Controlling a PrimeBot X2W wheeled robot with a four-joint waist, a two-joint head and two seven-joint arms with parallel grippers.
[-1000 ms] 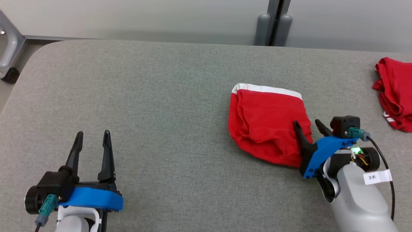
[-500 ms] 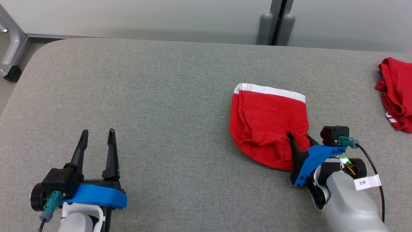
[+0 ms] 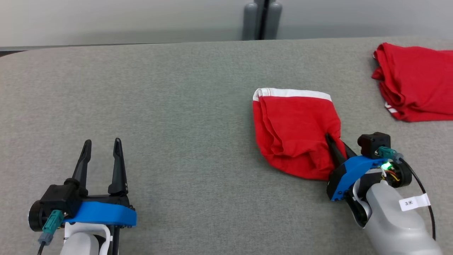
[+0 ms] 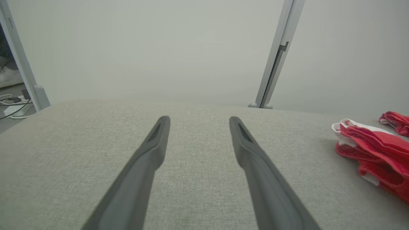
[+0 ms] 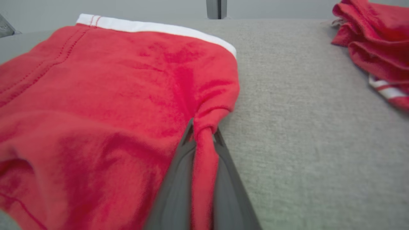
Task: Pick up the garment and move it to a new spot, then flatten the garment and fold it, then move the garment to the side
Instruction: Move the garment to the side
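Right pincer point(image 5: 204, 129) is clamped on the red garment point(image 3: 290, 127), waistband point(image 3: 293, 93) pointed away; left pincer point(image 3: 102, 141) is spread empty; tag point(image 3: 414, 202) marked "3".

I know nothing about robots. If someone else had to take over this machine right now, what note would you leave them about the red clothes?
The right tool is shut on a pinch of the red garment at its near right edge.
The left tool is open and empty, at the near left of the table.
The garment lies folded, its white waistband on the far side. Another red pile lies at the far right.
Done: the grasp.
Left: set aside.
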